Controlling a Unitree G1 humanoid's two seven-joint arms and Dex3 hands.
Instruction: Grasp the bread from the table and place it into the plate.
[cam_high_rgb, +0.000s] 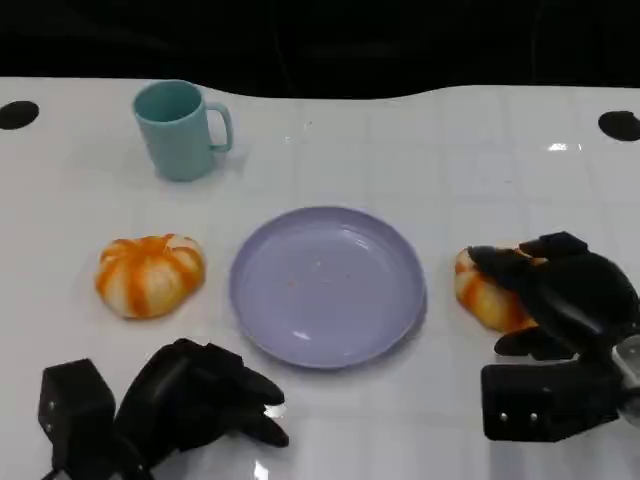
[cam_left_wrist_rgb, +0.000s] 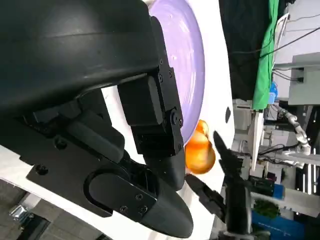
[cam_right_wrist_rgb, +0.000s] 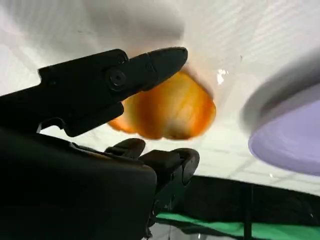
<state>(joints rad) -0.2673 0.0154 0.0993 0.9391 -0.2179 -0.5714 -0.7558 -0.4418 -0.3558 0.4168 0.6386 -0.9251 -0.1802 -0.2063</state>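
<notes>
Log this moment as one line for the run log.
right robot hand: fingers around orange striped bread, on table | left robot hand: idle | round lavender plate: empty

Left hand (cam_high_rgb: 205, 400) low, fingers curled, holding nothing. Right hand (cam_high_rgb: 560, 290) fingers spread around bread (cam_high_rgb: 485, 290).

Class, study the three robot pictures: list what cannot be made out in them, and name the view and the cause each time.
- Head view: the right hand covers part of the right bread; whether it grips is unclear.
- Right wrist view: the plate is cut off by the edge and blurred.
- Left wrist view: the left hand hides much of the plate; the background clutter is too small to identify.
- Head view: the cup's contents are hidden by its wall.
</notes>
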